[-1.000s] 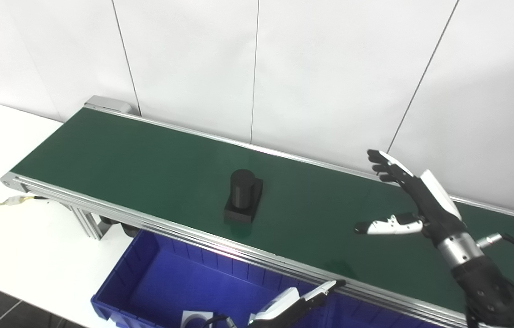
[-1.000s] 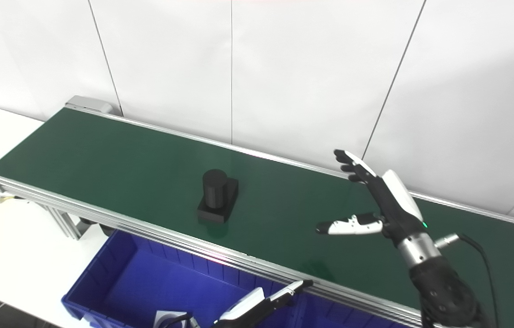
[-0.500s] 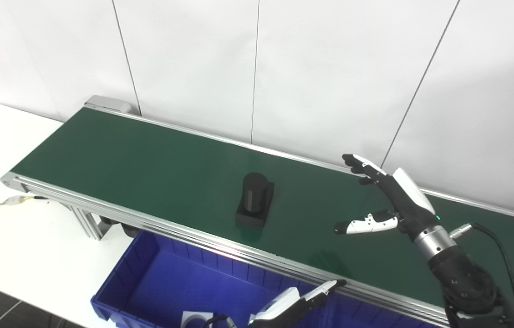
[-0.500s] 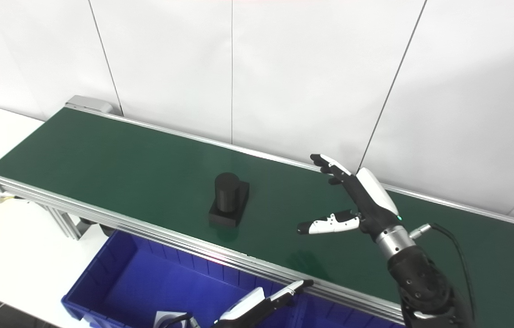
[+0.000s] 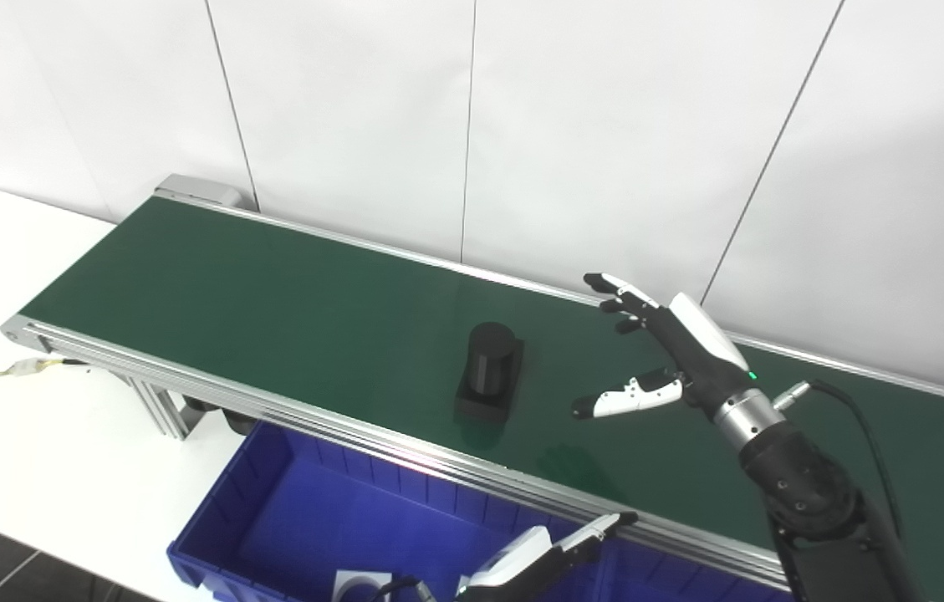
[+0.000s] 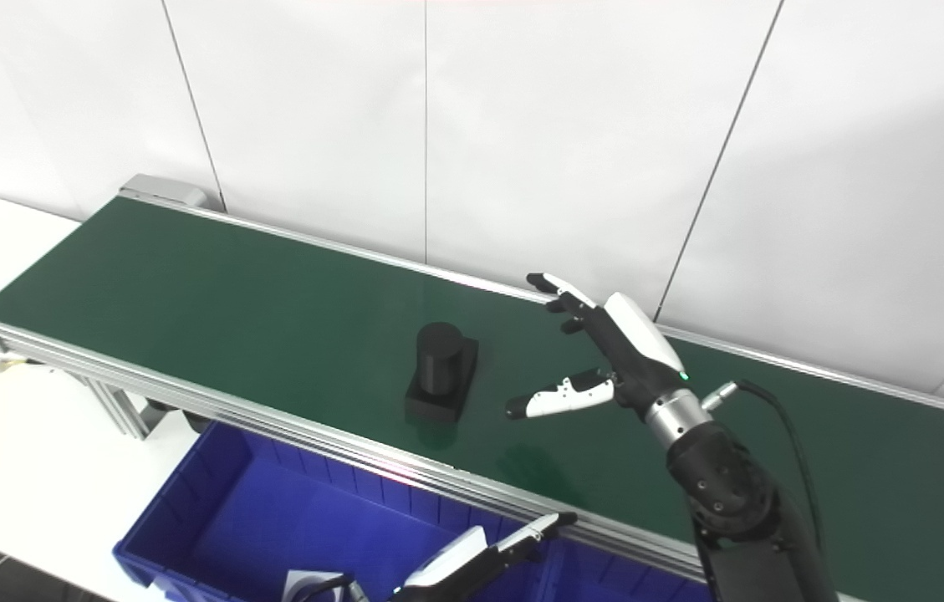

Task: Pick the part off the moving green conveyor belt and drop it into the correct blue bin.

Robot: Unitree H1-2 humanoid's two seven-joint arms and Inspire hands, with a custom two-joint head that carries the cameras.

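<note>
A black part [image 5: 489,373], a short cylinder on a square base, stands on the green conveyor belt [image 5: 271,293] around the middle of its width. My right hand [image 5: 664,355] is open above the belt, just right of the part, fingers spread and thumb pointing at it, not touching. It also shows in the right eye view [image 6: 601,355]. My left hand [image 5: 534,556] is low at the bottom edge, over the blue bin [image 5: 271,518]; its fingers are stretched out and it holds nothing.
The belt's aluminium frame [image 5: 187,380] runs between belt and bin. A white table [image 5: 37,451] lies to the left with a cable and connector [image 5: 28,368]. A white panelled wall stands close behind the belt.
The part has ridden the belt to the right. My right hand has moved left and a little away from me, closing the gap to the part. The left hand has not moved.
</note>
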